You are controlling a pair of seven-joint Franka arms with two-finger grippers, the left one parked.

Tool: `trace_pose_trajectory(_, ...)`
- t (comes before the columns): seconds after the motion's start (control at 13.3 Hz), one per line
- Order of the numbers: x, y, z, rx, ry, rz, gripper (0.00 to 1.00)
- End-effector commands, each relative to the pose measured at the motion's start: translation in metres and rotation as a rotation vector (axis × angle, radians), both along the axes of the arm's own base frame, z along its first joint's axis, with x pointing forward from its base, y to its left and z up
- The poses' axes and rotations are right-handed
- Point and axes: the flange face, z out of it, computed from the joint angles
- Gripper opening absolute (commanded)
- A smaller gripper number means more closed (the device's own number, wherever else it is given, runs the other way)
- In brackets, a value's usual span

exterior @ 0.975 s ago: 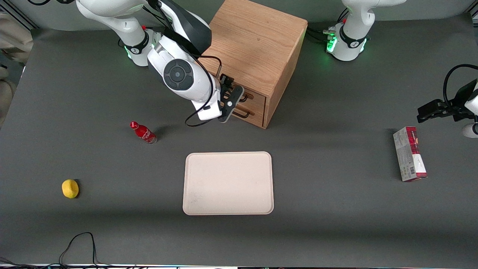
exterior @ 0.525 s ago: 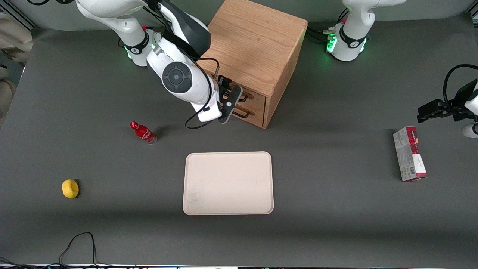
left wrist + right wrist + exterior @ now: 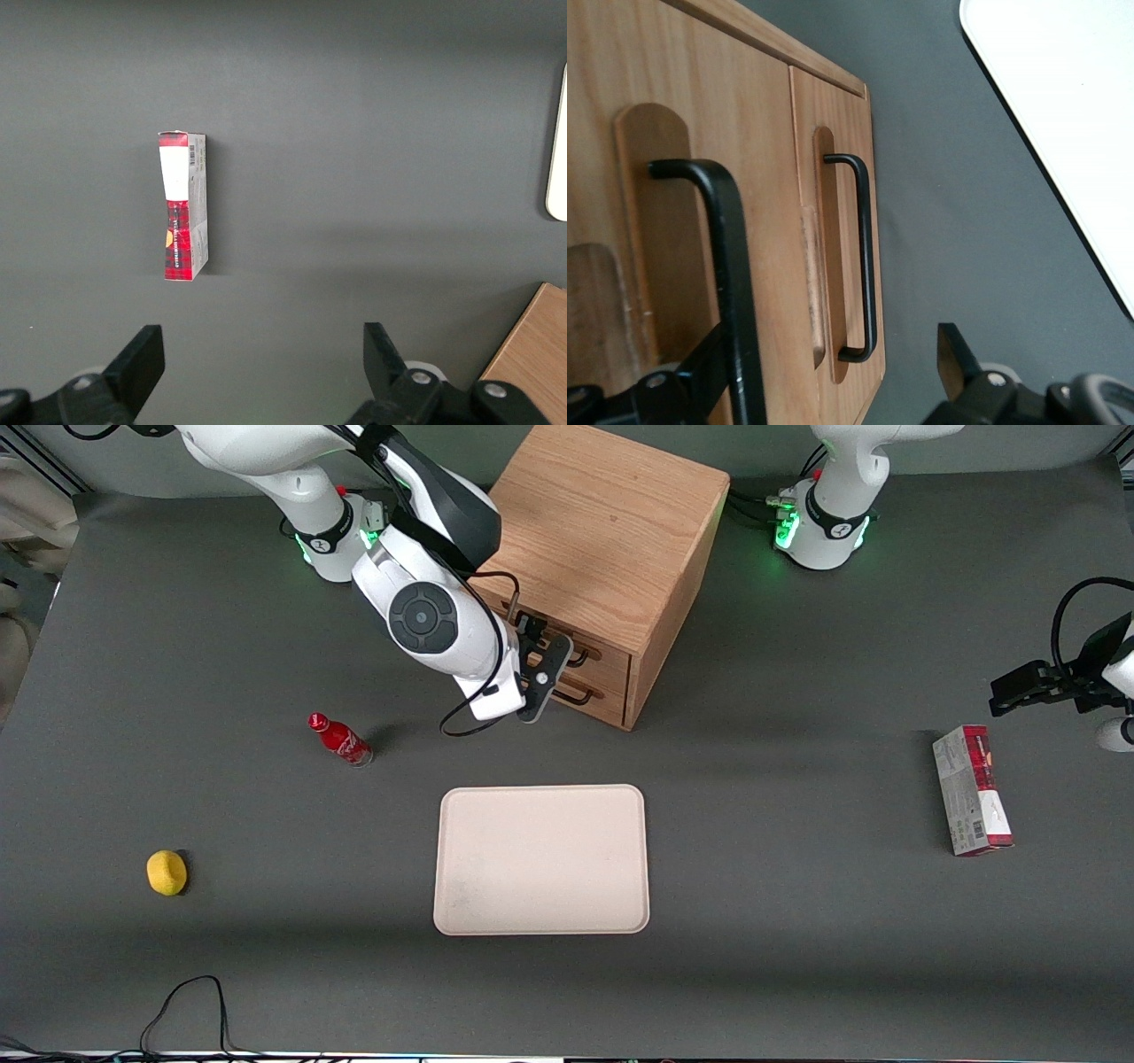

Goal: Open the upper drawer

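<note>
The gripper (image 3: pixel 535 662) sits right at the front of the light wooden cabinet (image 3: pixel 611 531), level with its two drawers, and its fingers are spread apart with nothing clamped between them. In the right wrist view the gripper (image 3: pixel 833 372) straddles the black wire handle (image 3: pixel 726 292) of the upper drawer (image 3: pixel 673 177): one finger (image 3: pixel 700 363) lies against the drawer face next to the bar, while the other finger (image 3: pixel 952 354) stands clear on the outer side, over the dark worktop (image 3: pixel 966 221). The upper drawer (image 3: pixel 592 652) appears closed, its face flush with the cabinet front. The lower drawer (image 3: pixel 837 257), with its own black handle (image 3: pixel 864 257), lies just beside the gripper, toward the worktop.

Nearer the front camera than the gripper rests a cream tray (image 3: pixel 541 859), flat on the worktop (image 3: pixel 797 957). A red bottle (image 3: pixel 340 739) lies near the gripper toward the working arm's end, and a yellow lemon-like object (image 3: pixel 166 872) lies well apart from it, closer to the camera. A red and grey carton (image 3: pixel 972 790) lies far off toward the parked arm's end.
</note>
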Motion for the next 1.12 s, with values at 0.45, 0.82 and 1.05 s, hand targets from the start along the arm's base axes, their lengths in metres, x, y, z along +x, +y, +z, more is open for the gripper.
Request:
trace_pose_trajectory(0.45, 0.047, -0.048, -0.001, 0.008, -0.089, 0.082, 1.00)
trace_pose_trajectory(0.82, 0.084, -0.078, 0.011, 0.007, -0.135, 0.027, 1.00)
trace_pose_trajectory(1.05, 0.120, -0.108, 0.017, -0.022, -0.188, -0.023, 1.00)
